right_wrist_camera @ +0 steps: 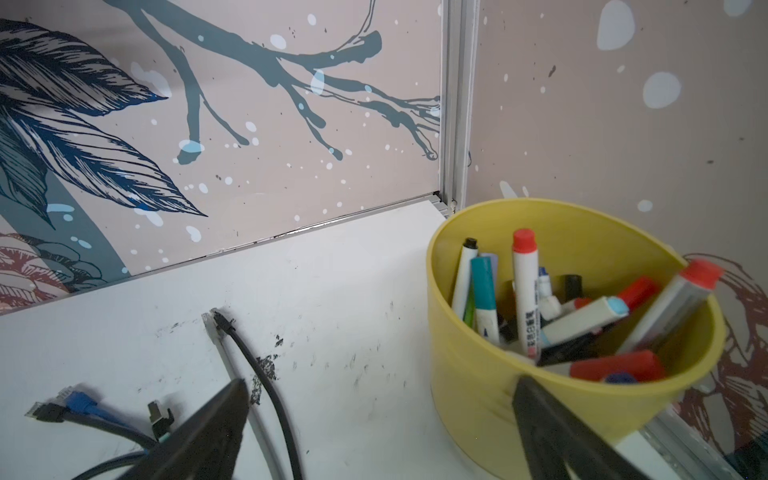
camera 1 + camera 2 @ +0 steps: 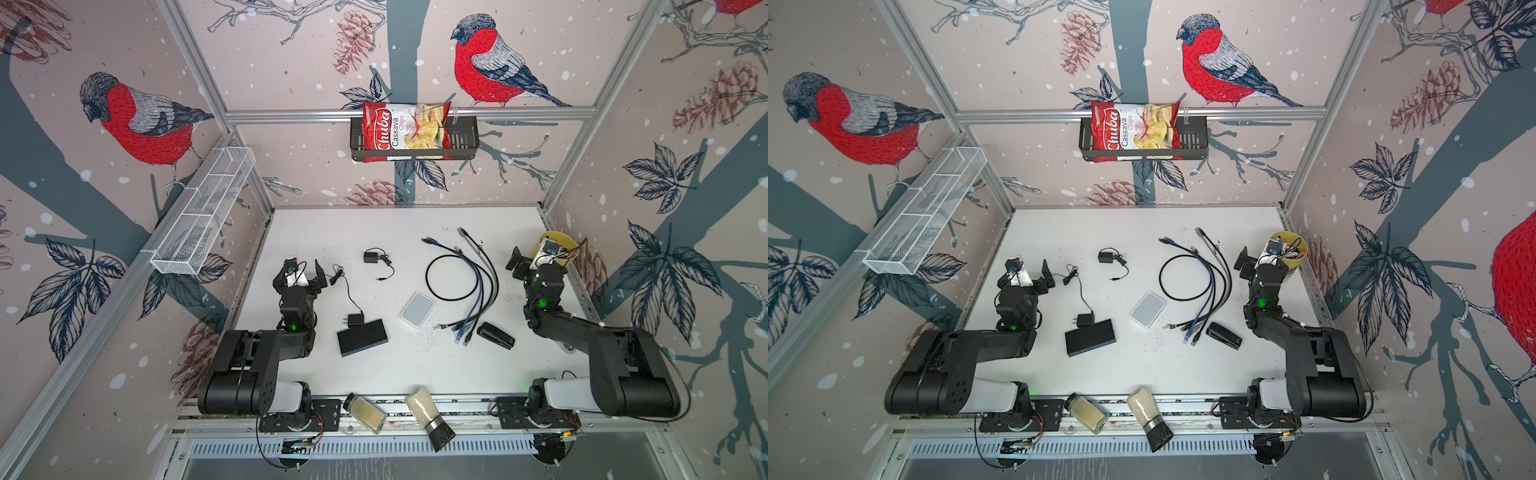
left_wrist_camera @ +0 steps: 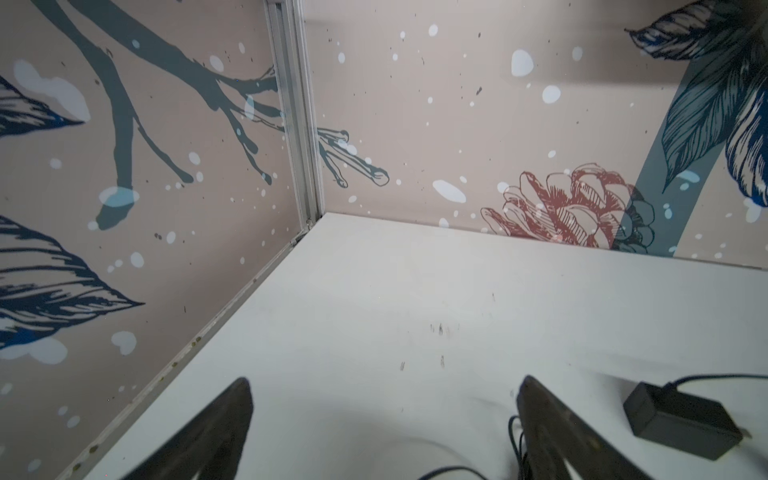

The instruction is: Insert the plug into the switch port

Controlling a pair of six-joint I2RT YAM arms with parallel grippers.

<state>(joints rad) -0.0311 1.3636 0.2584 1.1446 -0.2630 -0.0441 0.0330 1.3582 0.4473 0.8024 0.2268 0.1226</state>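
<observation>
Matte black plastic switch [image 2: 362,336], a flat slab, lies left of centre on the white table [image 2: 374,374]. Its long axis runs near-left to far-right.

Round-jacketed patch cables [image 2: 469,319], blue, black and grey, arc from far to near. Their plugs [image 2: 460,332] fan out at the near ends, pointing near and left, between a white rounded box [image 2: 417,309] and a black stapler [image 2: 495,335]. They are well apart from the switch, with bare table between.

Left gripper [image 2: 305,268]: fingers spread, empty, by the left wall. Right gripper [image 1: 382,382]: fingers spread, empty, beside a yellow cup [image 1: 469,332] at the right edge.
</observation>
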